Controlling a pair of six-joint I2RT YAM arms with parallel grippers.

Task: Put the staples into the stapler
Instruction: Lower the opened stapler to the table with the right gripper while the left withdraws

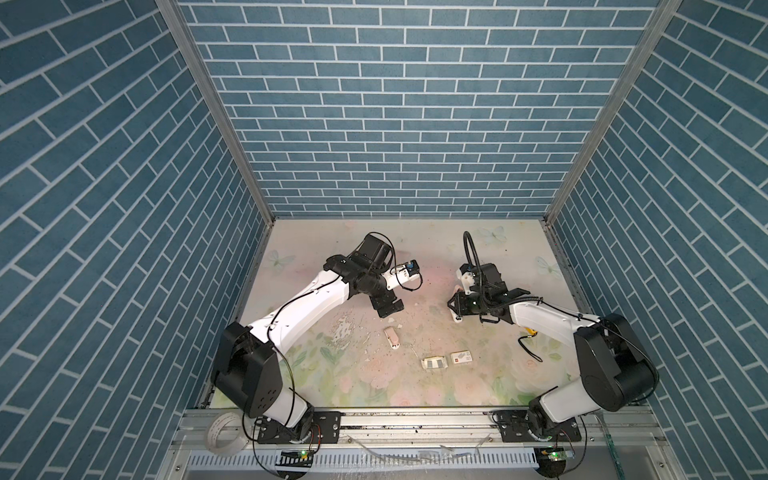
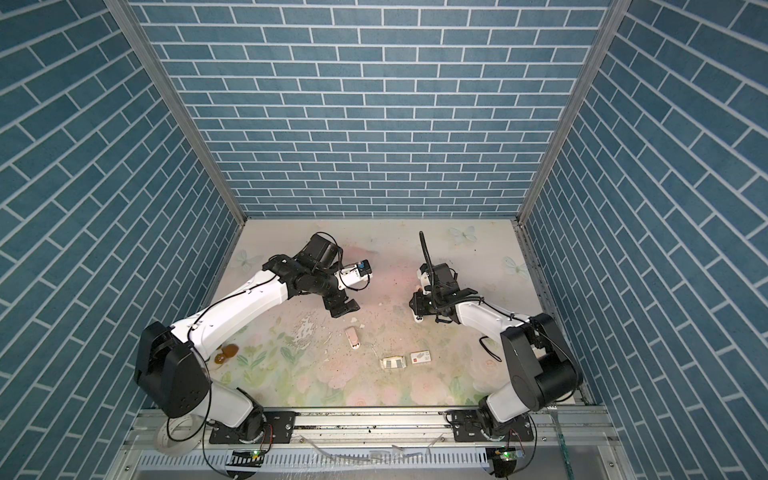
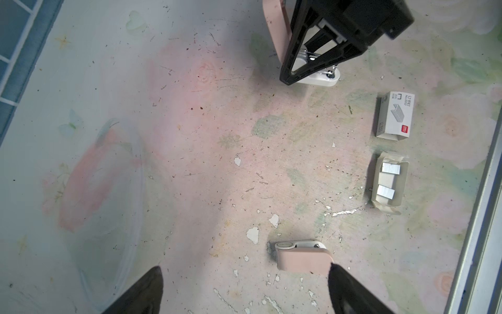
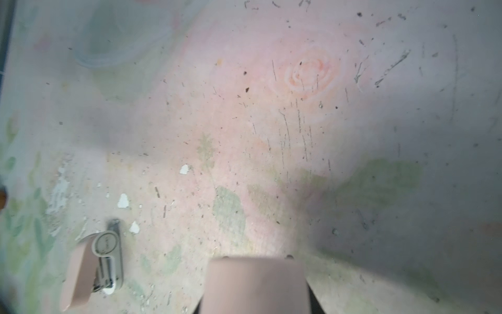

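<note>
Left pincer (image 3: 245,266) spread wide, empty, near loose pink stapler (image 3: 301,258). Right pincer (image 3: 309,64) clamped on opened stapler (image 3: 274,32). Advice: pinch one staple strip (image 3: 390,169) lengthwise from tray (image 3: 404,185), lower level into channel.

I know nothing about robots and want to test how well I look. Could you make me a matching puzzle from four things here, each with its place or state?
Things: 1 staples; 2 white sleeve; 3 left gripper; 4 right gripper.
States: A shut on a pink stapler; B open, holding nothing; C lying beside the cardboard tray; D inside the cardboard tray.
Pairs: 1-D, 2-C, 3-B, 4-A.
</note>
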